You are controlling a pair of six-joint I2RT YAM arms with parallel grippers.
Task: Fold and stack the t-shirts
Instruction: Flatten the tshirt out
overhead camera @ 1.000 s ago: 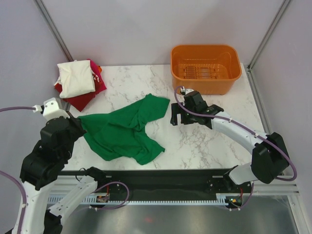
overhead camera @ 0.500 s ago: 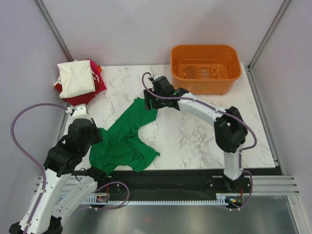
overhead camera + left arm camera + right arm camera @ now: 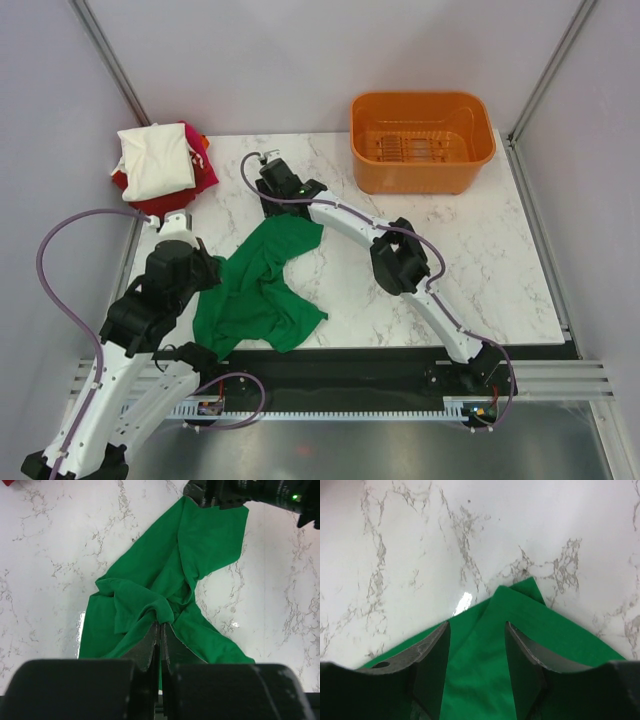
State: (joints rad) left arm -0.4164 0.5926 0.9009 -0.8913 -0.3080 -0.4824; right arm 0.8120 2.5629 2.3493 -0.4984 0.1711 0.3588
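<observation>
left jaws tight on crumpled green tee [image 3: 255,290], right jaws astride its corner

orange basket [image 3: 420,178] — far right corner, marble table [image 3: 480,262]

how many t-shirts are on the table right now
4. A green t-shirt lies crumpled at the near left. A cream-white one tops a pile in the far left corner, over a red one, with an orange one peeking out behind. The pile may hide more.
</observation>
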